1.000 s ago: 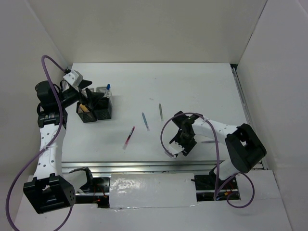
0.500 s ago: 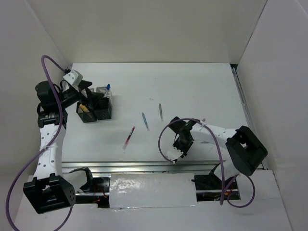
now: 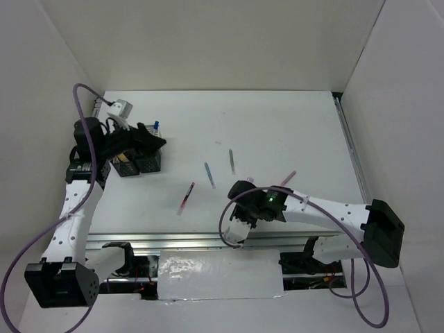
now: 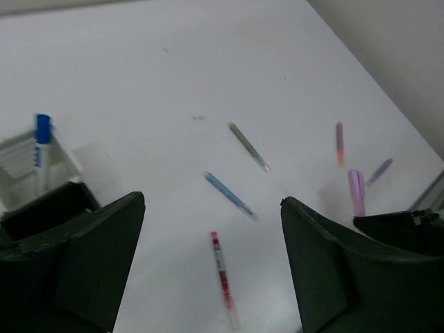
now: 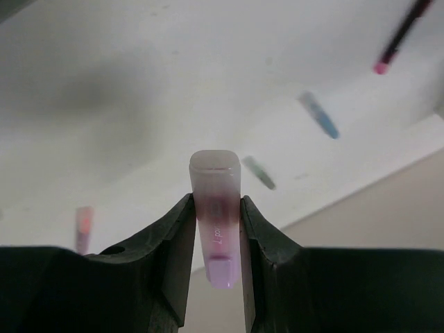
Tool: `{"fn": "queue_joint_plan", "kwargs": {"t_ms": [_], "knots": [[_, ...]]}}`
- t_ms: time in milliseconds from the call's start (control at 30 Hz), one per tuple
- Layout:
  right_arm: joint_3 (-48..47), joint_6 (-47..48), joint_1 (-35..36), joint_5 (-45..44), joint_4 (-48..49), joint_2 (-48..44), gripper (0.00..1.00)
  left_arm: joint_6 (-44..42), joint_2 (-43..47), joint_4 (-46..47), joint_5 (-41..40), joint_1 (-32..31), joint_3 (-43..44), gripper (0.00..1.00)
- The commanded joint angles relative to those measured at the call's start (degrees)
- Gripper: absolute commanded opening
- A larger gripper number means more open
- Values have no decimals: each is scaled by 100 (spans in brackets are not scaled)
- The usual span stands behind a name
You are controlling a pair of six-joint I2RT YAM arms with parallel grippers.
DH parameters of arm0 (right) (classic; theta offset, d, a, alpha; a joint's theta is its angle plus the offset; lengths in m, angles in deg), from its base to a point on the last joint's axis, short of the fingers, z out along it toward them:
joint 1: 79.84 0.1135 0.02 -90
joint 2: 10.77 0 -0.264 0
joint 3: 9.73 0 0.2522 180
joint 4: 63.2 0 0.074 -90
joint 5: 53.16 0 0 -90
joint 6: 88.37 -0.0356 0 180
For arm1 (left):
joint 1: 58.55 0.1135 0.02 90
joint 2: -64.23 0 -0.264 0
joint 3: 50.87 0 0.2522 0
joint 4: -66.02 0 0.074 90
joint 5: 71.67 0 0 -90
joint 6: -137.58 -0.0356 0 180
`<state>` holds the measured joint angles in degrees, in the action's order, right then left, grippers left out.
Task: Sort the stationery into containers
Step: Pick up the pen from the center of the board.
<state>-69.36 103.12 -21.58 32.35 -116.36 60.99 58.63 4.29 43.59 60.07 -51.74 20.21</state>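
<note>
Purple highlighter point(image 5: 216, 232) is pinched between the right gripper's point(image 5: 216, 202) narrow jaws, poking out past the fingertips, near the table's point(image 3: 277, 125) front edge. Faint print on its barrel is unreadable. Left gripper point(image 4: 211, 201) gapes wide over the mesh cups point(image 3: 139, 161), holding nothing.

Right pincer point(image 5: 216, 215): has closed on the purple highlighter point(image 5: 216, 239) and swung left, up off the table.
Left pincer point(image 3: 156, 142): shifted right across the pen cups point(image 3: 135, 165), jaws slightly narrower.
</note>
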Motion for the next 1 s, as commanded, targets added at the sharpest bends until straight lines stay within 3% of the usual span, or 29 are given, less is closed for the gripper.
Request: {"fn": "queue_joint_plan", "kwargs": {"t_ms": [0,233,633,967], "knots": [[-510,-384,675,-938,240,-32,7,635,62,-609,-894,-880,253,92],[-1125,-990,1600,-1879,328,320,5,1584,-606,-1287,-1686,-2524,482,86],[-1250,-1387,2426,-2338,125,417,4,2156,-1178,-1006,-1387,-3141,587,82],[-494,-781,2532,-1774,1487,-330,1,2094,-1011,-918,-1159,-3326,456,86]]}}
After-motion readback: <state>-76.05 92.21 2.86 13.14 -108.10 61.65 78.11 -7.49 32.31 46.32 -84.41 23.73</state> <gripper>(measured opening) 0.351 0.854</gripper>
